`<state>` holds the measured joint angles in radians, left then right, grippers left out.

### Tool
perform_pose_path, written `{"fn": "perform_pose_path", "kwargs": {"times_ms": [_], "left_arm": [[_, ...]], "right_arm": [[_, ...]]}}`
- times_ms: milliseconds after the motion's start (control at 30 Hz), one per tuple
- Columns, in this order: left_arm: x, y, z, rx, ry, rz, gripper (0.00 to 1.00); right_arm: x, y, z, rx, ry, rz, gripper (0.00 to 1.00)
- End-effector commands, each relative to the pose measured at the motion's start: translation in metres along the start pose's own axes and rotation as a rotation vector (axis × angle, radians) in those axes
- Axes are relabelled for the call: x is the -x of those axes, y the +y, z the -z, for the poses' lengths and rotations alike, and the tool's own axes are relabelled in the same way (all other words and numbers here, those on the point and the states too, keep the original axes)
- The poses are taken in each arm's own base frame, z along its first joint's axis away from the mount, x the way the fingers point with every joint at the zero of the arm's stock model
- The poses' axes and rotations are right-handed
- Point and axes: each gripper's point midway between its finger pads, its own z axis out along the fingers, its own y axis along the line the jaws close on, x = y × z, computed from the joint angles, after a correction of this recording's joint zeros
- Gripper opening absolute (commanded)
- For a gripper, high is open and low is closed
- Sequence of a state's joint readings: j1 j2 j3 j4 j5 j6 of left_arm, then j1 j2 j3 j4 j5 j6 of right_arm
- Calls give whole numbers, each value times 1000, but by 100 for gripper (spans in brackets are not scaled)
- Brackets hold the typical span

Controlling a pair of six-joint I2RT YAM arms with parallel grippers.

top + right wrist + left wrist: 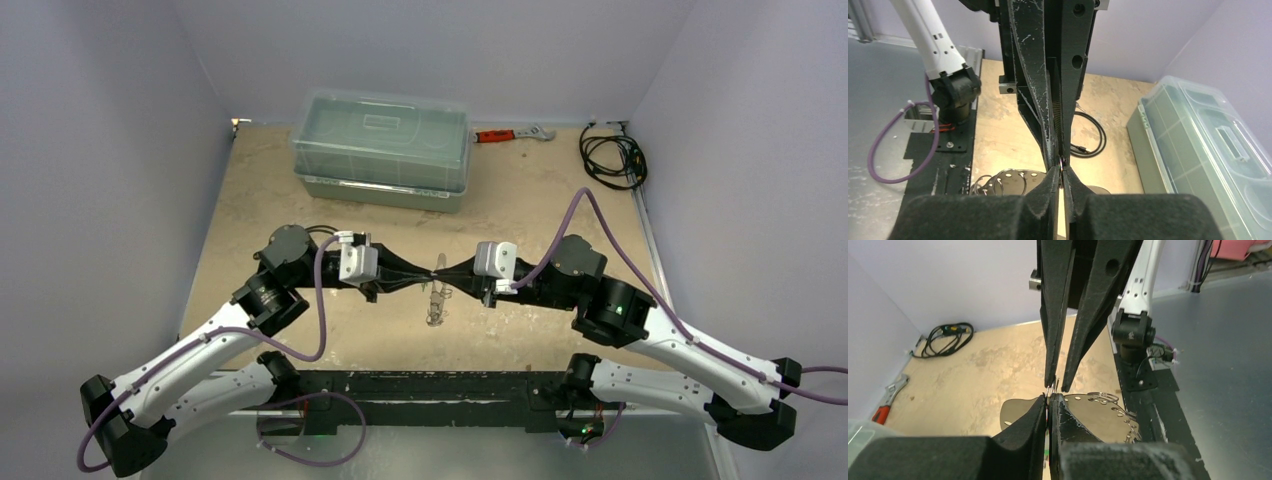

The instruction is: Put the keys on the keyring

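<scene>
Tip to tip above the bench [290,200]: the left claw [427,275] and right claw [450,270] meet nose-on. The left claw is clenched tight, nipping a thin sliver of wire from the keyring [436,303] right at its fingertips. The right claw's jaws stand just a crack apart, that same wire between them, nearer one finger. Directly beneath both sets of tips dangles the oval tag [1088,417], broadside to each claw, with wire rings [1102,397] and small holes [1126,415] along its edge. Beyond the claws sits a lidded plastic box [382,150].
</scene>
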<state>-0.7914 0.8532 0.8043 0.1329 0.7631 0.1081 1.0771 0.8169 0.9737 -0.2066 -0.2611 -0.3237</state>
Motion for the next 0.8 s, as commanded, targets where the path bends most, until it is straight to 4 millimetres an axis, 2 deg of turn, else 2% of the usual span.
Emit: {"fn": "perform_pose_path", "kwargs": {"times_ms": [0,233,433,600,767], "left_arm": [[-12,20,5,82,117,-46,0],[-9,23,3,67,143,-72,0],[-14,24,5,71,165,-84,0],[-18,24,8,75,182,-88,0],[-22,21,8,62,190,-89,0]], "right_arm": [[13,-11,2,-49,-2,18,15],[-7,-18,-8,-59,112,45,16],[-17,-23,-9,-69,182,51,29],[-17,-27,-7,-82,204,62,42],[-21,-27,-11,-72,232,75,41]]}}
